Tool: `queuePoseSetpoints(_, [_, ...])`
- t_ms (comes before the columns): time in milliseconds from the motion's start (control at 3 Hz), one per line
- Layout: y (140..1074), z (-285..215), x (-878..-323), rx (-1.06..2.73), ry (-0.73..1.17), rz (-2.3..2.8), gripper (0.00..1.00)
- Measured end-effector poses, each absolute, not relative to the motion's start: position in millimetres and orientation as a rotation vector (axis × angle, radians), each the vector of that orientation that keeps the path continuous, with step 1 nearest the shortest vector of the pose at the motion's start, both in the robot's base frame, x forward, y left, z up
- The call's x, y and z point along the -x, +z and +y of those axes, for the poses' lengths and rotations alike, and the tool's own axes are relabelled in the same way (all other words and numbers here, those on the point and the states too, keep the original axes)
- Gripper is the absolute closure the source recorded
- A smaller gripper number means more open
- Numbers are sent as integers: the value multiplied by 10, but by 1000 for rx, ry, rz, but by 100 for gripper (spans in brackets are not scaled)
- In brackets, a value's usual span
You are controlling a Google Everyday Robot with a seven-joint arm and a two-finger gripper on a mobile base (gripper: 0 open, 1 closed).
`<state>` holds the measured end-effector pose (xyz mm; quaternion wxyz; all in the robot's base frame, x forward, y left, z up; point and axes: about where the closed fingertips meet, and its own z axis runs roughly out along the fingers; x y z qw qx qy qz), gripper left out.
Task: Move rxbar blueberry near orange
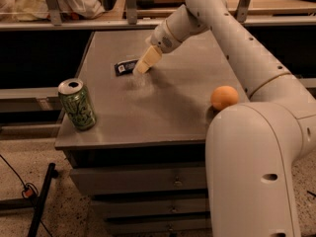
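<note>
Hand (pixel 143 63) low over the table (pixel 163 115), tip just beside the rxbar blueberry (pixel 125 66); spread or pressed together, can't tell. The orange (pixel 224 98) sits well apart.

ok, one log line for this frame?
step: reaching for bar | gripper: low over table, at rxbar blueberry | orange: table's right edge, far from bar | green can: front left
</note>
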<state>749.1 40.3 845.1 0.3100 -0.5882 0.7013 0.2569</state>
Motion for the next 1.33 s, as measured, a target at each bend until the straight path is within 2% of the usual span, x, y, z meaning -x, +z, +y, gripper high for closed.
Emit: queuePoseSetpoints(1333, [8368, 427, -7551, 1494, 710, 1816, 0])
